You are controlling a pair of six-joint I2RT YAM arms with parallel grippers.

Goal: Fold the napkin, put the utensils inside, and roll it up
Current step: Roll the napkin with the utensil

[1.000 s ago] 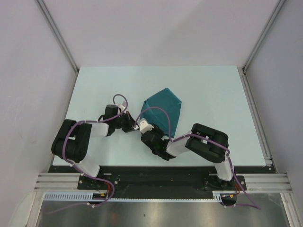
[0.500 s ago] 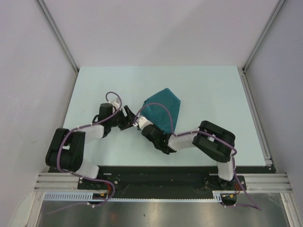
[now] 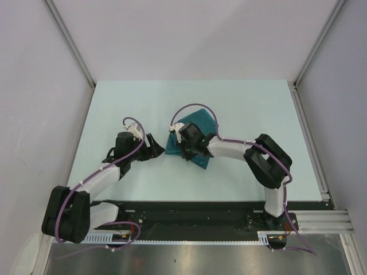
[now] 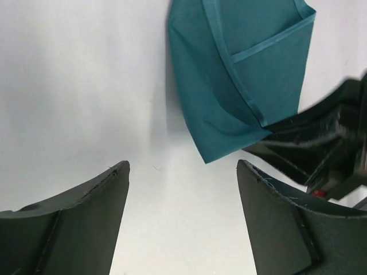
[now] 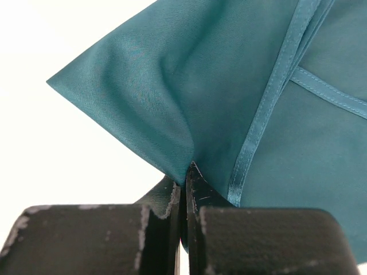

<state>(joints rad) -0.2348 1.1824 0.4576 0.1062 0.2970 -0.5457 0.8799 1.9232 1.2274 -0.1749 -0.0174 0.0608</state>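
The teal napkin (image 3: 199, 120) lies folded in the middle of the table, with hemmed layers showing in the left wrist view (image 4: 241, 74). My right gripper (image 3: 182, 146) sits over its left part. In the right wrist view the gripper (image 5: 186, 172) is shut on a pinched fold of the napkin (image 5: 229, 86), and the cloth rises into a peak from the jaws. Just left of the cloth my left gripper (image 3: 157, 144) stands open. Between its fingers (image 4: 182, 166) is only bare table, and the napkin's nearest corner lies a little ahead. The utensils are out of view.
The pale table (image 3: 114, 103) is walled at left, back and right. A metal rail (image 3: 309, 137) runs along its right edge. My right forearm (image 3: 235, 149) crosses the table just right of the cloth, and purple cables loop above both wrists.
The left gripper has opened and shifted left, away from the cloth. The right gripper has shut on the napkin and barely shifted, and the cloth has drawn in smaller.
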